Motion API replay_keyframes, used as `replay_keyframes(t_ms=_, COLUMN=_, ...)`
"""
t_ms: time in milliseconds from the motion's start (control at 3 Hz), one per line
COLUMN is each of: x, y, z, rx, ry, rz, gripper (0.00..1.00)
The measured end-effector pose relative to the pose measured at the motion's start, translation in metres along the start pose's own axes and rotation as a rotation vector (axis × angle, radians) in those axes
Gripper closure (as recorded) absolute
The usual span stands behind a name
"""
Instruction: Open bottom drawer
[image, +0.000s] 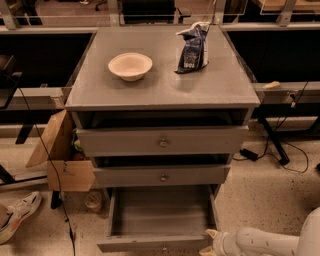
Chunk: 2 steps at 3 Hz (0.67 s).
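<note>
While bottom drawer (160, 215) stands open, pincer (209, 242) at its front-right corner

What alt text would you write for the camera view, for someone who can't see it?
The bottom drawer of a grey three-drawer cabinet is pulled well out, showing its grey tray, with the robot's white hand at the right end of its front. On top sit a pale bowl and a dark snack bag.
</note>
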<state>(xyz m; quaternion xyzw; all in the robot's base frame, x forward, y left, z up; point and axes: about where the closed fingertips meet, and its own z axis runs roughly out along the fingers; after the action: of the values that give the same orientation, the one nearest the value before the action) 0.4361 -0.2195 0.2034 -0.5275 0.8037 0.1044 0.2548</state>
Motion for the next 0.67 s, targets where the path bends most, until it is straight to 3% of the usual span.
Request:
replay_keyframes(t_ms=333, x=-0.004, y=-0.011, z=0.020, rx=-0.020, ry=-0.018, rz=-0.032, gripper=0.00)
replay_keyframes(t_ms=667, x=-0.009, y=-0.024, z=0.042, rx=-0.037, ry=-0.040, rz=-0.066, gripper=0.00)
